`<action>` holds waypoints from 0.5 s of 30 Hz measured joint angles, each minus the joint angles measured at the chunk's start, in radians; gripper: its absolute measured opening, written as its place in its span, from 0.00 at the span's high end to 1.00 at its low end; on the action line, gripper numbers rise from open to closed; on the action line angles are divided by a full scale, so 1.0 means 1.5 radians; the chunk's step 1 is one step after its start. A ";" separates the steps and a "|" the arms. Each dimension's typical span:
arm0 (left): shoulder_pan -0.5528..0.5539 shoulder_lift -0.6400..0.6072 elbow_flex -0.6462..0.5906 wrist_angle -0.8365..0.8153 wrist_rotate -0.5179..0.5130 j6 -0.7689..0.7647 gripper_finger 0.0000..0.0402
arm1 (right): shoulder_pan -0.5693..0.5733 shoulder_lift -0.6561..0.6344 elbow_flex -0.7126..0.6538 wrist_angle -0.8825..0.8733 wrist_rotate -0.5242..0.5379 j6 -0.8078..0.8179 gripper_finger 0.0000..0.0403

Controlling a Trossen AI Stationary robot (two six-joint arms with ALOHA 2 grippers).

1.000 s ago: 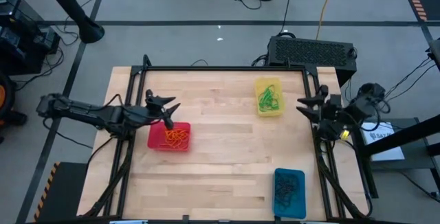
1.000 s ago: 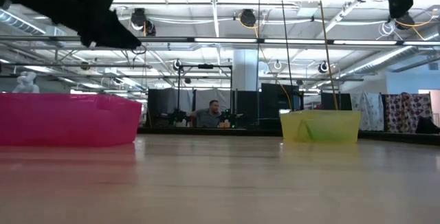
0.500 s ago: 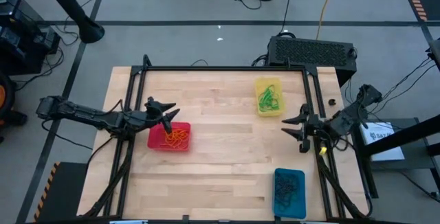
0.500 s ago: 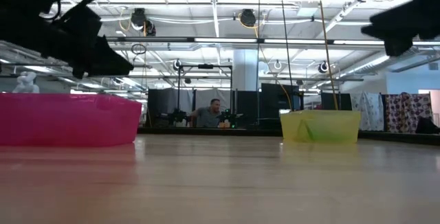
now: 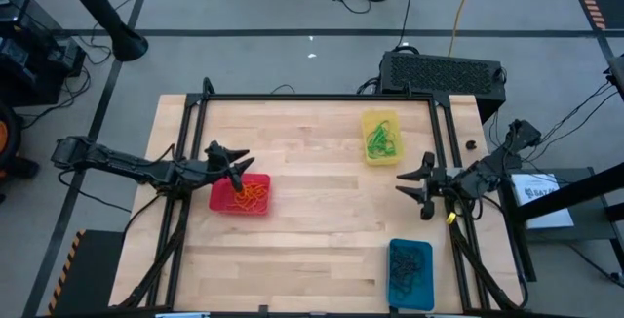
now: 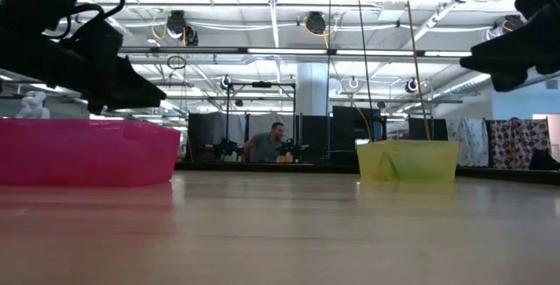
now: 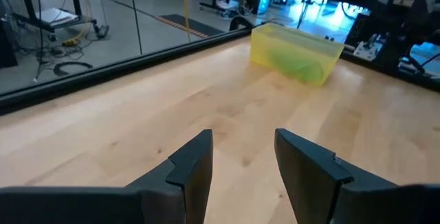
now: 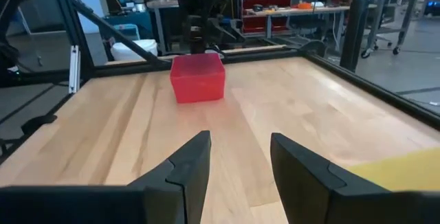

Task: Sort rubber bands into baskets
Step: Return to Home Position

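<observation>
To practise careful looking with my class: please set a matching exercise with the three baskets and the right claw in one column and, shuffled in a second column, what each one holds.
Column one:
1. red basket
2. yellow basket
3. blue basket
4. right claw

Column two:
A. green rubber bands
B. nothing, it is open
C. dark rubber bands
D. orange rubber bands

Pairs: 1-D, 2-A, 3-C, 4-B.
</observation>
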State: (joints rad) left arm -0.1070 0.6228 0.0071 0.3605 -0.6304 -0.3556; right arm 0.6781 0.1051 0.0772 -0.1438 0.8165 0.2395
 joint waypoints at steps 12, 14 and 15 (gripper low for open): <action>0.000 0.001 -0.001 -0.060 -0.014 0.002 0.59 | 0.000 -0.006 0.000 0.011 0.048 -0.057 0.64; 0.000 0.001 -0.001 -0.064 -0.014 -0.001 0.59 | 0.000 -0.010 0.000 0.019 0.044 -0.057 0.64; 0.000 0.001 -0.001 -0.063 -0.014 -0.001 0.59 | 0.000 -0.012 0.001 0.018 0.044 -0.058 0.64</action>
State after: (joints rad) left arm -0.1070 0.6235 0.0063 0.2653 -0.6513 -0.3576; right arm 0.6781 0.0878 0.0780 -0.1168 0.8819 0.1523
